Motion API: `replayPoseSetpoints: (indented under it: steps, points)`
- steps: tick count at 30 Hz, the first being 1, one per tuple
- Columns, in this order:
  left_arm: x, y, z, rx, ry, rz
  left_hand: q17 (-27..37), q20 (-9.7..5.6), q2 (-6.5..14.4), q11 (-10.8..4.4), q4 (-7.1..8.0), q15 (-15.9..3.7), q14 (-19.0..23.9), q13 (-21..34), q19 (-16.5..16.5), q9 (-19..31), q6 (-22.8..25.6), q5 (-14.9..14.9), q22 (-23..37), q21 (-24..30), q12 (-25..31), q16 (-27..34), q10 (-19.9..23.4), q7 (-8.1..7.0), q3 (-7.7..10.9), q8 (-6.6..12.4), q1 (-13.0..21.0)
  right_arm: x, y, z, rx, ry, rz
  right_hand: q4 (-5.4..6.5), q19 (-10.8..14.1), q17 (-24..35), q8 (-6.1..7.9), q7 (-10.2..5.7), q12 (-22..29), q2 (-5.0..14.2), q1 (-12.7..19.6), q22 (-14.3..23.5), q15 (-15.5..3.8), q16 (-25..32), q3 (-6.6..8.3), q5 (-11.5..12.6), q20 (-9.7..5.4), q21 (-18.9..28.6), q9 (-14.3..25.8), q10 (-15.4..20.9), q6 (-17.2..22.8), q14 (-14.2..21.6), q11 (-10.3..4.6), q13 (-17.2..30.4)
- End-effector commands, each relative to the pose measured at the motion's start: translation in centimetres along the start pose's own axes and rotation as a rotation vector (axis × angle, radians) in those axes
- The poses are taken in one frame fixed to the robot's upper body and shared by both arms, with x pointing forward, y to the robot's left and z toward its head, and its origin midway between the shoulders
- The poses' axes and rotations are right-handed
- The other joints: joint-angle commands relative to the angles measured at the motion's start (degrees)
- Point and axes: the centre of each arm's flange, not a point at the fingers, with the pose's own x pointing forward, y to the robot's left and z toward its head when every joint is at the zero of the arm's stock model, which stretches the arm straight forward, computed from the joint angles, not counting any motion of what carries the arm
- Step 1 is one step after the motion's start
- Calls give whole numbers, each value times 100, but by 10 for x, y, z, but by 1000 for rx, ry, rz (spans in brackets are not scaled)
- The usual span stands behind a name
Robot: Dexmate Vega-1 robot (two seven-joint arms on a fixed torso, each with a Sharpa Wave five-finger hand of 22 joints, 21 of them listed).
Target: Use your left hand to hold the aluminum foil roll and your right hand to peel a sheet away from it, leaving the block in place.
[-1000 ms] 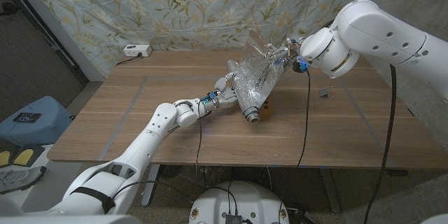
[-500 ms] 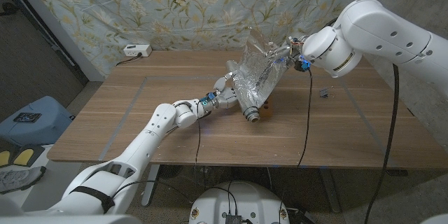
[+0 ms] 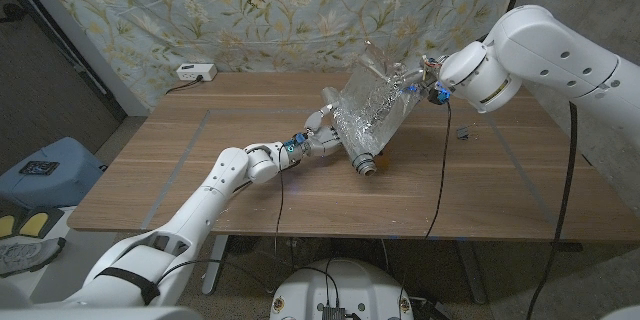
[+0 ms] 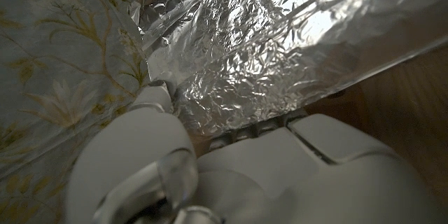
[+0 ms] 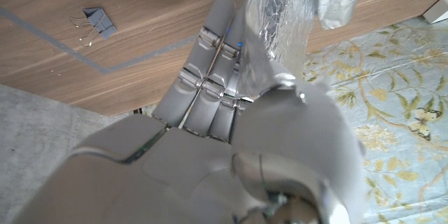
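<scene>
The aluminum foil roll (image 3: 355, 150) is held slanted above the table, and my left hand (image 3: 320, 132) grips it from the left. A crinkled foil sheet (image 3: 375, 105) rises from the roll toward the right. My right hand (image 3: 418, 84) pinches the sheet's upper edge above the table. In the left wrist view the sheet (image 4: 280, 42) spreads just beyond my left hand (image 4: 210, 175). The right wrist view has my right hand (image 5: 231, 112) closed on the foil (image 5: 280, 14). A small brown block (image 3: 382, 163) sits beside the roll's near end, partly hidden.
A black binder clip (image 3: 463, 133) lies on the wooden table (image 3: 200, 170) to the right of the foil, also seen as the binder clip (image 5: 98, 19). A white power strip (image 3: 195, 72) sits at the back left edge. A floral curtain hangs behind the table.
My right hand has moved to the right and slightly toward me with the foil edge, stretching the sheet wider. The left hand and the roll have stayed almost still.
</scene>
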Motion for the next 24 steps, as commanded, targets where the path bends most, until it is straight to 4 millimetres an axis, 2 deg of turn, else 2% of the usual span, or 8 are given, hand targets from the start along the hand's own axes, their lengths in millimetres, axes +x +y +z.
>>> replayPoseSetpoints:
  steps: [1,14,17,20,24]
  points:
    - [-14,-12,4,6,35,-14,1,2,-1,-9,-19,-1,-7,-2,44,11,14,-27,13,-8,-8,-28,24,34,-7,36,-23,17,-4,-16,54,63,-6,10,-4,28,2,37,-1,6,54,13,-37,-5,-16,26,-23,50,13,22,59,5,-9,11]
    - [-15,-11,3,1,46,-36,-7,21,-40,10,-37,27,-11,-16,40,11,-85,-49,14,-33,-50,-39,-84,-9,-23,10,-43,16,-10,-20,56,70,-16,7,-30,46,-23,34,-3,11,72,10,-48,-35,-20,27,-28,98,27,21,64,15,-2,27]
    - [-14,-11,2,1,55,-51,-5,39,-29,63,-30,42,-46,-25,26,12,-268,-72,15,-54,-83,-48,-181,-2,-48,-37,-61,16,-13,-23,60,76,-20,5,-32,48,-26,34,-8,9,75,10,-52,-40,-22,27,-30,106,31,6,62,16,-1,31]
    - [-14,-11,1,8,62,-57,-6,49,-28,101,-29,45,-109,-38,-36,11,-540,-104,18,-104,-137,-65,-370,-61,-86,-66,-83,15,-16,-26,64,81,-24,7,-37,53,-31,30,-6,13,80,9,-46,-45,-22,27,-30,119,39,12,60,24,0,35]
    - [-13,-11,-1,6,68,-63,-3,54,-4,140,-12,46,-145,-47,-84,11,-728,-131,22,-143,-155,-67,-473,2,-115,-70,-115,15,-18,-30,69,91,-25,7,-45,63,-37,32,-15,12,82,9,-51,-53,-25,27,-30,134,48,9,59,23,2,30]
